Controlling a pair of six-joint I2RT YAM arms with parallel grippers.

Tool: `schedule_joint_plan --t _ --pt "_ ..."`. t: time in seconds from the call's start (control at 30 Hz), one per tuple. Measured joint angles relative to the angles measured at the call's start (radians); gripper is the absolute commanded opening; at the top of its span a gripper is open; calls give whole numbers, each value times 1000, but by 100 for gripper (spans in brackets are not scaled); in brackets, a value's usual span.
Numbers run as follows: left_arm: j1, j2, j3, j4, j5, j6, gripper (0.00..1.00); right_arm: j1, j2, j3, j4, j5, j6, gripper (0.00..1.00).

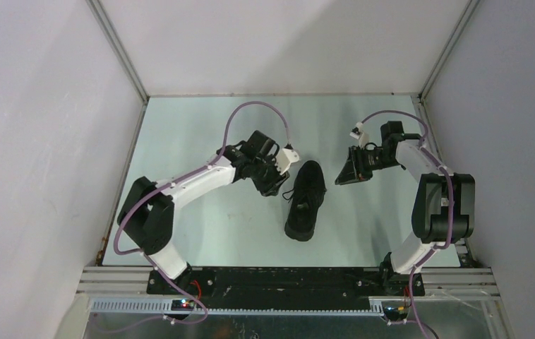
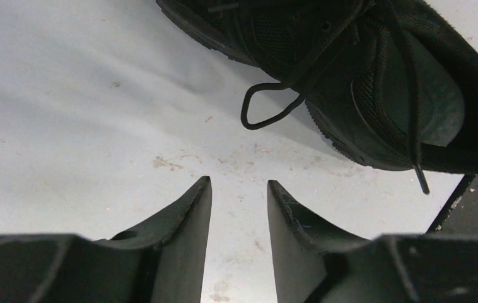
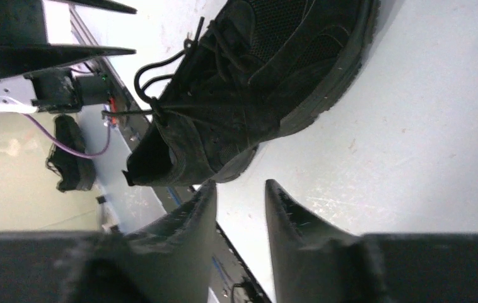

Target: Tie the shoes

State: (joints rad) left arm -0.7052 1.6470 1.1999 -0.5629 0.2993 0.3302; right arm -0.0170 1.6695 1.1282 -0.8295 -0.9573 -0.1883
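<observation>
A single all-black sneaker (image 1: 305, 201) lies in the middle of the table, its lengthwise axis running near to far. Thin black laces hang loose off its left side; one lace loop (image 2: 268, 110) lies on the table in the left wrist view. My left gripper (image 1: 273, 185) is open and empty, just left of the shoe, with the lace loop a short way ahead of its tips (image 2: 239, 183). My right gripper (image 1: 340, 175) is open and empty, right of the shoe and apart from it. The shoe (image 3: 255, 82) also fills the upper part of the right wrist view.
White walls enclose the table on the left, back and right. A black rail (image 1: 286, 279) runs along the near edge between the arm bases. Purple cables loop above both arms.
</observation>
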Motion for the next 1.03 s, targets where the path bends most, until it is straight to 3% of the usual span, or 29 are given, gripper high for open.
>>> schedule_joint_plan --t 0.2,0.23,0.3,0.33,0.4,0.63,0.8,1.03 --pt "34 -16 79 -74 7 2 53 -63 -58 32 -40 40 -40 72" --pt "45 -31 82 -86 2 3 55 -83 -81 39 -48 50 -50 83" --pt "74 -77 82 -115 -10 2 73 -131 -147 47 -60 73 -66 98" --pt "88 -102 82 -122 -16 6 92 -149 -176 47 -63 82 -67 99" --pt "127 -166 82 -136 -27 5 99 -199 -245 50 -72 101 -74 99" --pt "284 -365 85 -139 -71 -89 100 -313 -435 54 -18 189 24 100" --pt "385 -425 70 -153 -60 -179 100 -304 -559 48 77 372 149 100" --pt "431 -580 -65 -161 -80 -229 100 -254 -642 -8 114 521 213 99"
